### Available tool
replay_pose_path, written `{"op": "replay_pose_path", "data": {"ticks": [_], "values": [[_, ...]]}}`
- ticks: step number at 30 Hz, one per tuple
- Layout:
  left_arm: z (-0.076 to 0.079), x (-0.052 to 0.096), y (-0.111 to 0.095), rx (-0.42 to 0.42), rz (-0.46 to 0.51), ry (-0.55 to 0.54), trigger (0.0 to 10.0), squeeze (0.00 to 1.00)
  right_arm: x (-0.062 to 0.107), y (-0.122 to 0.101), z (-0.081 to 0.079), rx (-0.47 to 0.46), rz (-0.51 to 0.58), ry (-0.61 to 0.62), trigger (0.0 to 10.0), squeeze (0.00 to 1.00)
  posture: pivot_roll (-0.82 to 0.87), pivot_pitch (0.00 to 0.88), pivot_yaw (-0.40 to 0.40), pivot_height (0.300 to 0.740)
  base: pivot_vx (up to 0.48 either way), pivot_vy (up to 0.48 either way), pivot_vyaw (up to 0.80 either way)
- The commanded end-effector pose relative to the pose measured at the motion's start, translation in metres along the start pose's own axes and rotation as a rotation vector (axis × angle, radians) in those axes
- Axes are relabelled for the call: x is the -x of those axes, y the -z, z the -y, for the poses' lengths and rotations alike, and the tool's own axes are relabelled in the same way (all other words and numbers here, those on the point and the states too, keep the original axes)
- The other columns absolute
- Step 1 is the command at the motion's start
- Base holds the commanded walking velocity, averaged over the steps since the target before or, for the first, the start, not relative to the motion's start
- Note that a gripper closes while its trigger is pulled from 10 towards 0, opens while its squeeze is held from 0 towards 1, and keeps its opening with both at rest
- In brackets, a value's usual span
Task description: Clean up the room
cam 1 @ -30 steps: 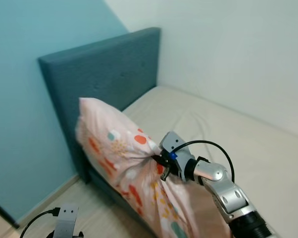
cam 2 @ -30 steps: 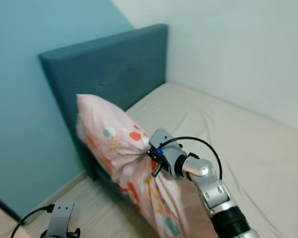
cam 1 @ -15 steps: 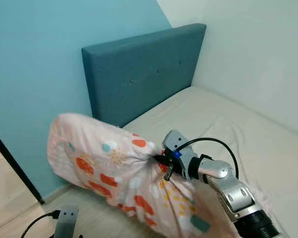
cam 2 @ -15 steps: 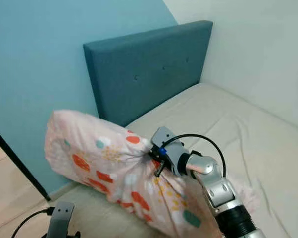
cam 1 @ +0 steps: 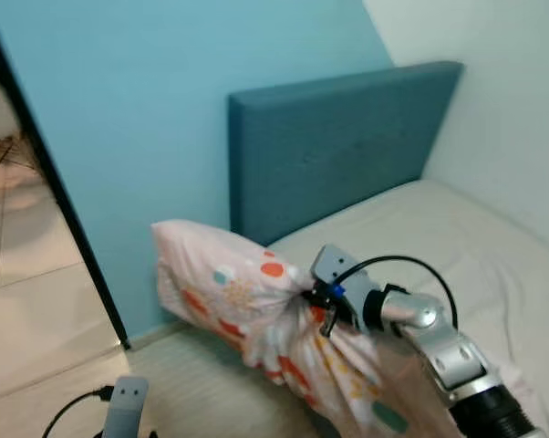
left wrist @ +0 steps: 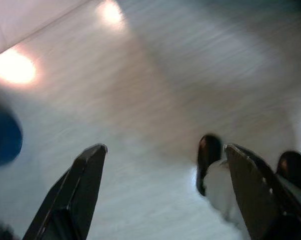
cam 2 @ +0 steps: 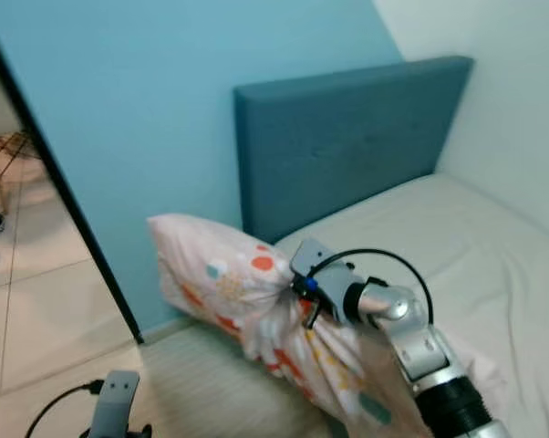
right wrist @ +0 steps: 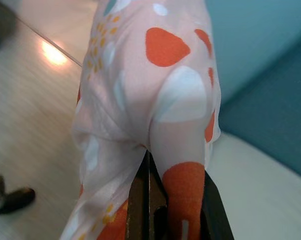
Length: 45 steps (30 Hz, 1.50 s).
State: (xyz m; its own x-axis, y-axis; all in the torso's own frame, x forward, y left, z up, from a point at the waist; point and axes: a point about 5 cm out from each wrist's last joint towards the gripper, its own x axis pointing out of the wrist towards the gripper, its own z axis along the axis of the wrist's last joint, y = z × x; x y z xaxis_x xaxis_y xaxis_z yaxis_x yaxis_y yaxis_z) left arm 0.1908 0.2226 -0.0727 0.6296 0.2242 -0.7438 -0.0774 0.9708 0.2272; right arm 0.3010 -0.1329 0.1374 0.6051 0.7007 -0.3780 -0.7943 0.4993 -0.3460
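- My right claw (cam 1: 322, 304) is pinched shut on a gathered fold of the pillow (cam 1: 247, 306), a pale pink one with orange, teal and white patches; in my right wrist view the fabric bunches tight between my two black fingers (right wrist: 139, 200).
- The pillow hangs in the air from that one pinch. Its fuller end sticks out to my left of the claw, and its lower end droops below the claw toward the edge of the mattress (cam 1: 439, 237).
- It hangs off the near corner of the bed, in front of the blue headboard (cam 1: 338, 151) and above the strip of wooden floor (cam 2: 211, 383) beside the bed.
- I judge that the step is to carry the pillow away from the bed, to my left. To do it well I should keep the pinch firm, since only a fold of cover is held and the filling's weight can pull it loose.
- I should lift enough that the drooping end clears the mattress edge, then carry the pillow on away from the headboard, still held.
- My left claw (left wrist: 160, 195) hangs idle above the floor with its fingers spread wide and nothing between them; the pale, dark-edged shape beside it is blurred, possibly my own foot.
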Motion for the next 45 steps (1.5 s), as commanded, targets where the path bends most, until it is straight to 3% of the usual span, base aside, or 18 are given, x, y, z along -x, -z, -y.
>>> {"op": "replay_pose_path", "data": {"ticks": [1, 15, 45], "values": [[-0.0029, 0.0007, 0.0044, 0.000, -0.018, -0.004, 10.0, 0.00, 0.0003, -0.0174, 0.0021, 0.055, 0.069, -0.008, 10.0, 0.00, -0.01, 0.000, -0.068, 0.740, 0.000, 0.000, 0.77], [0.0009, 0.0003, 0.0026, -0.018, -0.014, 0.023, 10.0, 0.00, -0.0020, -0.0112, 0.0034, 0.097, 0.028, 0.027, 10.0, 0.00, -0.01, 0.000, -0.066, 0.740, 0.000, 0.000, 0.77], [0.0062, -0.0005, -0.0028, -0.042, 0.002, 0.050, 10.0, 0.00, -0.0018, -0.0107, 0.0089, 0.133, 0.022, 0.078, 10.0, 0.00, -0.02, 0.000, -0.062, 0.740, 0.429, 0.000, 0.00]]}}
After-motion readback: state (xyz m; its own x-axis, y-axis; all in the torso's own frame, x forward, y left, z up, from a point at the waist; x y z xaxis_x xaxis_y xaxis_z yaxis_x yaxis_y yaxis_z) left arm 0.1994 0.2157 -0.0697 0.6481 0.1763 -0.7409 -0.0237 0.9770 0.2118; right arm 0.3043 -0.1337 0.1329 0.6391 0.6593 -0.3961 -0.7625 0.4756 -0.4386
